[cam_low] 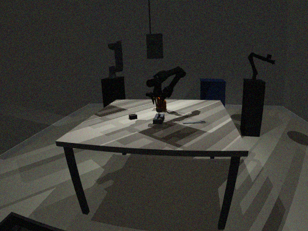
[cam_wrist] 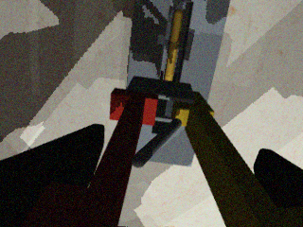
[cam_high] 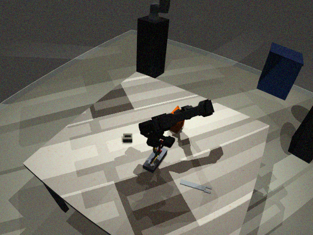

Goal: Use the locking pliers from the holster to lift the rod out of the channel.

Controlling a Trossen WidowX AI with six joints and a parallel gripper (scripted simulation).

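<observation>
A yellow rod (cam_high: 154, 159) (cam_wrist: 175, 43) lies in the channel of a long blue-grey block (cam_high: 149, 169) (cam_low: 157, 121) (cam_wrist: 209, 71). My gripper (cam_high: 161, 142) (cam_low: 158, 97) (cam_wrist: 181, 147) is above the block's far end in the top and exterior views, shut on the locking pliers (cam_wrist: 161, 88), with a finger outside each handle. One handle is red and the other yellow. The pliers point down. In the exterior view their thin tips reach close to the block's top. The wrist view shows the near part of the rod ending behind the pliers' black body. That body hides the jaws, so I cannot tell whether they are in the channel.
A small slotted block (cam_high: 127, 138) (cam_low: 133, 116) stands left of the channel block. A flat forked tool (cam_high: 193, 185) (cam_low: 194, 122) lies to its right. An orange block (cam_high: 177, 126) (cam_low: 162, 105) stands behind, near the arm. Striped shadows cross the table.
</observation>
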